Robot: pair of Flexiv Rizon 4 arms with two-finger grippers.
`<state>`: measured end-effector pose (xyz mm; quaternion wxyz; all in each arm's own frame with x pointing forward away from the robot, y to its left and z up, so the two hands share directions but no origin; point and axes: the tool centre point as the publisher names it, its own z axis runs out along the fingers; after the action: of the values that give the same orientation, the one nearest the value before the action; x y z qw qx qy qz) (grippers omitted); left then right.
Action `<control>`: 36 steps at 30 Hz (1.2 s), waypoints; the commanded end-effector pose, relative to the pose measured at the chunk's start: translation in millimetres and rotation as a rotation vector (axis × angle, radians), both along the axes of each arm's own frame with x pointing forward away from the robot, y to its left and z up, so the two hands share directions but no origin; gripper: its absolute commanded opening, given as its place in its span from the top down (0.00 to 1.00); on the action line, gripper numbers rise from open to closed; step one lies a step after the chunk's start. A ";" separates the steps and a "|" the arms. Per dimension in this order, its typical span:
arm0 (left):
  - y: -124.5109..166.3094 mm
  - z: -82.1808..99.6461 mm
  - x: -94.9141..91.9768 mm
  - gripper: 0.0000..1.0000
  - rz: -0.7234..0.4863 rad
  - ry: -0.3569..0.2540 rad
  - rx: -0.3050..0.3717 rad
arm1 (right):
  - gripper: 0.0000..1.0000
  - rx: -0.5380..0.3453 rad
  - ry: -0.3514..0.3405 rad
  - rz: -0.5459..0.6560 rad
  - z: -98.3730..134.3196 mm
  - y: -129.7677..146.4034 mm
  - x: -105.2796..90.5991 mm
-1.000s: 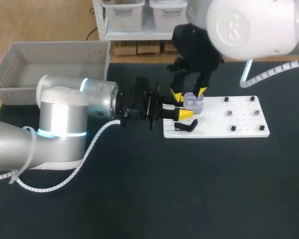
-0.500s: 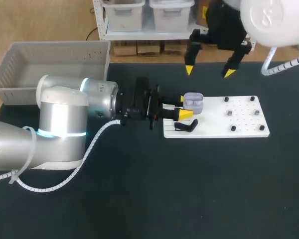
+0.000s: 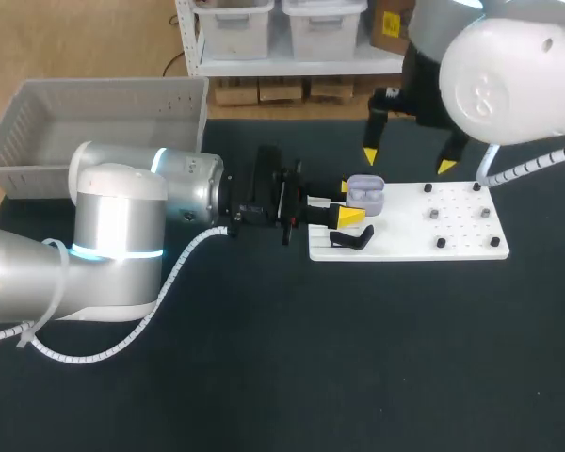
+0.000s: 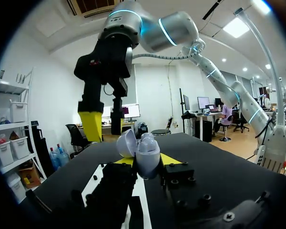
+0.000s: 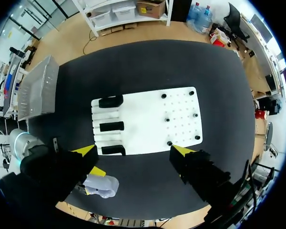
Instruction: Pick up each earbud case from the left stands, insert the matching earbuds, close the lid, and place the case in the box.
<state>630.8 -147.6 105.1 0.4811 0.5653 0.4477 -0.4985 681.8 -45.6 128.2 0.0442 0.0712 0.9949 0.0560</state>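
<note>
My left jaws are clenched on the lilac earbud case (image 3: 364, 196), one yellow tip (image 4: 169, 159) on each side of its body. The case (image 4: 144, 153) sits upright between them with its lid swung open and tipped back. I hold it just above the near end of the white board (image 3: 452, 231), and directly under these jaws one black stand (image 3: 353, 240) lies on that board. My left arm (image 3: 132, 217) lies stretched low over the table (image 3: 292, 358), level with the board.

My right jaws are released and spread wide with nothing between them. Their yellow tips (image 3: 369, 155) hang above the table, just behind the board's far edge and a little above the case. From my left wrist they stand ahead of the case and higher than it, one yellow tip (image 4: 91, 125) facing me.

Looking down from my right wrist, the white board (image 5: 143, 124) lies ahead of the open jaws. Three black stands (image 5: 111, 126) sit in a row at one end, and small dark pieces (image 5: 168, 119) are scattered over the other end; they are too small to say what they are. The case (image 5: 102, 185) shows beside one right fingertip (image 5: 86, 151), off the board's edge.

The grey box (image 3: 38, 122) stands well apart from both jaws, behind my left arm.
</note>
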 end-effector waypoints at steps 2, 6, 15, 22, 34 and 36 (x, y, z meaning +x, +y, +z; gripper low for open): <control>0.1 -0.7 -0.6 1.00 0.003 -0.002 -0.002 | 0.00 -0.002 0.025 0.011 -3.7 -0.5 -7.2; 0.1 -0.7 -0.6 1.00 0.003 -0.002 -0.002 | 0.00 0.004 0.034 0.021 -0.2 1.1 -16.7; 0.1 -0.7 -0.6 1.00 0.003 -0.002 -0.002 | 0.00 0.005 0.077 0.066 1.0 8.0 -38.5; 0.1 -0.7 -0.6 1.00 0.003 -0.002 -0.002 | 0.00 0.072 -0.189 0.064 40.1 -4.3 -38.1; 25.5 19.1 -8.2 1.00 0.117 0.102 0.024 | 0.00 0.093 -0.336 0.145 86.1 -36.1 -73.8; 35.5 26.0 -10.5 1.00 0.167 0.122 0.017 | 0.00 0.135 -0.346 0.127 90.6 -40.5 -78.6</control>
<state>640.5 -129.6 116.6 0.4674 0.5197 0.4981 -0.5132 629.4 -71.0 214.6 0.1204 -0.0100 0.9864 0.1112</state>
